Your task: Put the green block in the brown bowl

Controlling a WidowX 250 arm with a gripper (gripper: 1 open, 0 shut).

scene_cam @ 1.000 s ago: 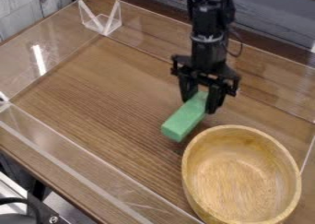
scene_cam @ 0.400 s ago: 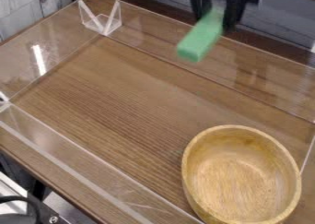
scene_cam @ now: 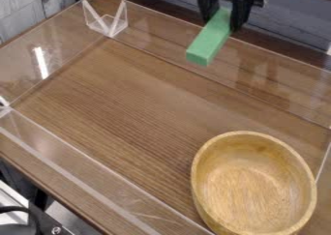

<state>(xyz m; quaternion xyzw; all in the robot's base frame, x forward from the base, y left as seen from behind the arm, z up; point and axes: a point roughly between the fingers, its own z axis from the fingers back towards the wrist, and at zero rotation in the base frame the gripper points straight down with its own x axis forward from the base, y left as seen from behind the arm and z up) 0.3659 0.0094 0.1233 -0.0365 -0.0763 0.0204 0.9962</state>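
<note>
The green block point(scene_cam: 211, 39) hangs tilted in the air near the top of the view, its upper end pinched between the black fingers of my gripper point(scene_cam: 229, 14), which is shut on it. The gripper points down and only its lower part shows at the top edge. The brown bowl point(scene_cam: 254, 186), a wide wooden dish with a thick rim, sits empty on the table at the lower right, well below and apart from the block.
A wood-grain tabletop point(scene_cam: 116, 103) is enclosed by low clear plastic walls point(scene_cam: 52, 147). A small clear stand point(scene_cam: 106, 19) sits at the back left corner. The table's front edge runs along the lower left.
The gripper has lifted the green block off the table and carried it up and away toward the back; over the last half second it has barely shifted.
</note>
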